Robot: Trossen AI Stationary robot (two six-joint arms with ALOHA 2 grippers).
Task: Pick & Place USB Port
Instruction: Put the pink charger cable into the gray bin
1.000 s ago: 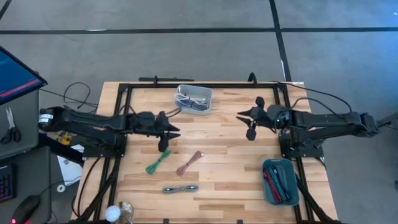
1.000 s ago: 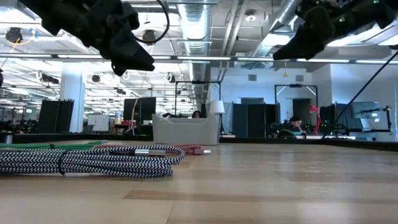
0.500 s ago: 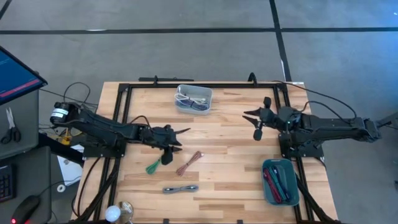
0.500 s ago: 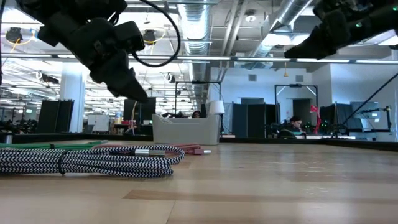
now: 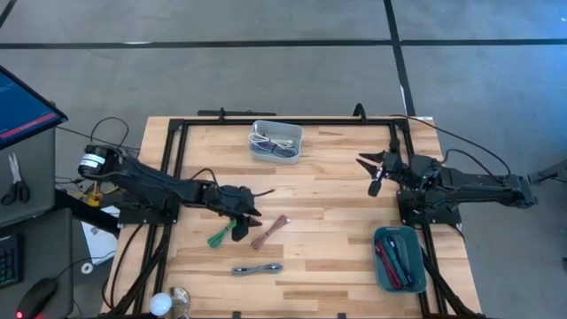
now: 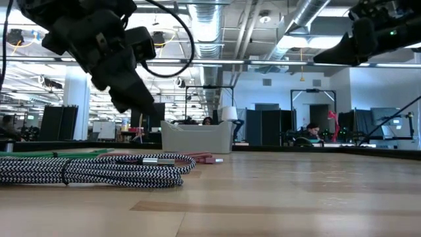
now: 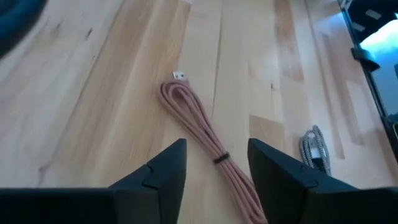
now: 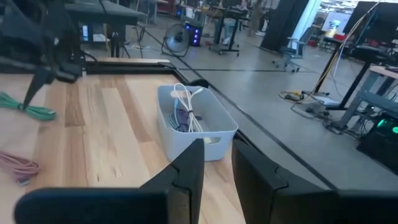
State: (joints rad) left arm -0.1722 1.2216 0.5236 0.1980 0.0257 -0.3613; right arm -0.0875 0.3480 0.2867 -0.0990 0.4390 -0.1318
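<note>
While the left tool [image 5: 252, 206] hovers, fingers apart, above the pink cable [image 5: 269, 232] at lower centre, the wooden worktop [image 5: 328, 186] fills mid-frame; right tool [image 5: 372, 170] slightly apart, empty; grey floor [image 5: 266, 71] around.

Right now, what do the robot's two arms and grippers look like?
Both arms are dark, jointed links with black cables looped alongside. The left arm has a pale round part near its base; its gripper has two dark, flat, tapering fingers. The right arm matches, and its gripper shows similar dark angular fingers.
</note>
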